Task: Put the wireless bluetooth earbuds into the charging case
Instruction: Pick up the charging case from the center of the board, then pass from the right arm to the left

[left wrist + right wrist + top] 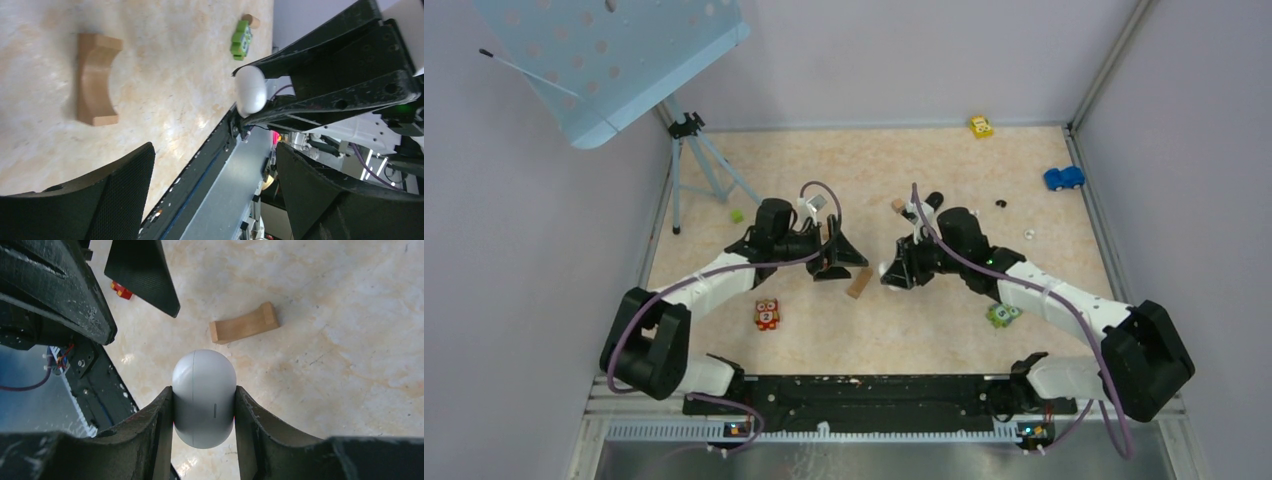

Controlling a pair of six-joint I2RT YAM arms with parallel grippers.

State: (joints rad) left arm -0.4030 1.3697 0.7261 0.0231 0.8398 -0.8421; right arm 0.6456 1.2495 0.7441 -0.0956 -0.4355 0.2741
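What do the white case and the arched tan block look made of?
The charging case looks like smooth plastic: satin white, soft highlights, a fine moulded seam. The arched block seems unpainted wood: matt tan, lighter cut ends.

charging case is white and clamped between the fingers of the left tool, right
No. The white charging case is clamped between the fingers of the right tool, not the left. The right wrist view shows it pinched there. The left tool stands open, holding nothing.
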